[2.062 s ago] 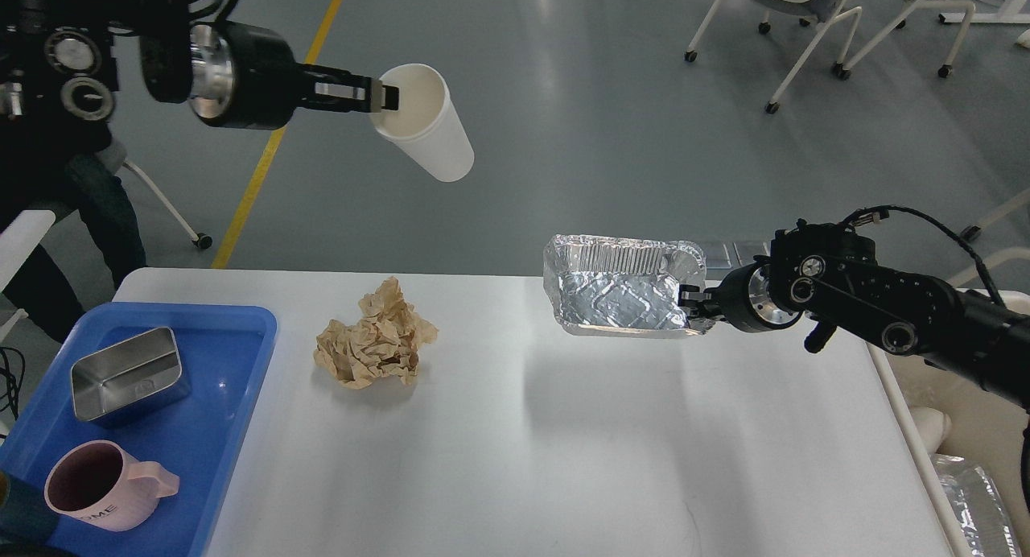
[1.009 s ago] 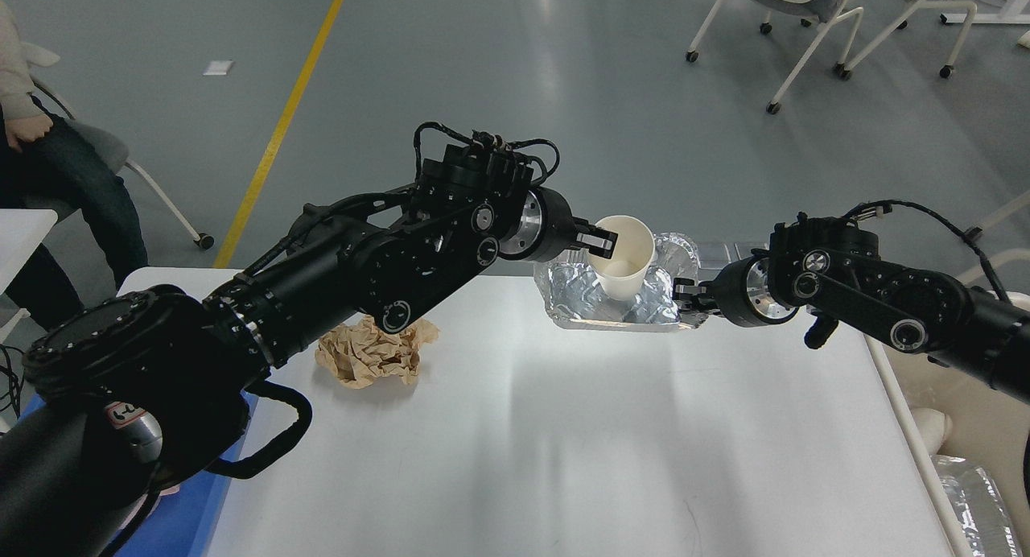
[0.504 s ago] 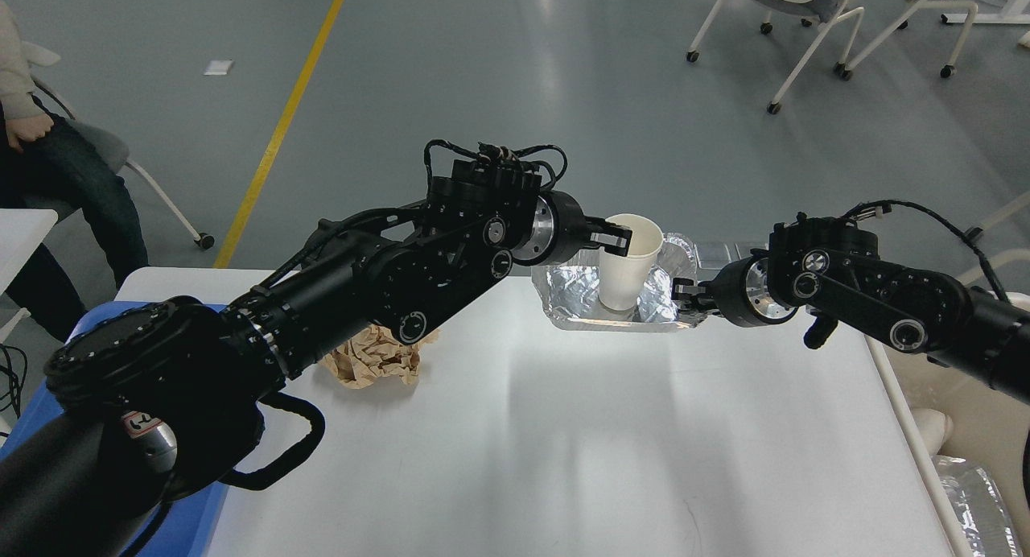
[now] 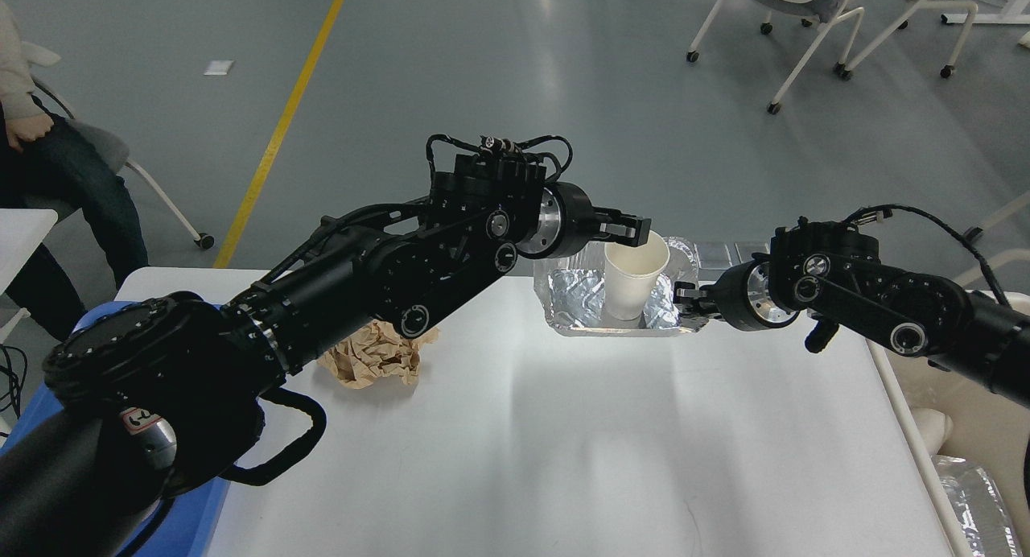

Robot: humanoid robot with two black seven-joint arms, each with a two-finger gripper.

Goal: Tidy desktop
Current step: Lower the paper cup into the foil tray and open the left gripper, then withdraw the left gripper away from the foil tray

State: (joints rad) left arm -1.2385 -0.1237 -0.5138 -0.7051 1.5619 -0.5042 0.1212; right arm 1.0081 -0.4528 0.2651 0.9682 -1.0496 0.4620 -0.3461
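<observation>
- Grey shop floor with a yellow line (image 4: pixel 282 130) and rolling chairs (image 4: pixel 797 26) surrounding the desktop (image 4: pixel 563 444), which is filling the lower half of the view.
- Nearest, at lower left, a blue tray (image 4: pixel 189 533) is peeking out beside the left arm — contents hidden.
- At the lower right edge, a cream bin (image 4: pixel 962 428) is sitting just off the desktop with some foil showing in it.
- Mid desktop, crumpled brown paper (image 4: pixel 374 360) is lying loose, partly hidden by the left arm.
- Farther back, a foil tray (image 4: pixel 575 303) is being pinched at its right rim by the right gripper (image 4: pixel 684 298), fingers closed on it.
- White paper cup (image 4: pixel 636 279) is standing upright inside the foil tray.
- Left gripper (image 4: pixel 636 228) is sitting at the cup rim; fingers look parted around the rim, contact unclear — cannot tell whether it is gripping or releasing.
- Progress, as a judgement: roughly midway; cup is nested in the foil tray, but tray and cup are not yet binned and the brown paper is waiting.
- No readable brands or writing; a small tag on the left arm is illegible.
</observation>
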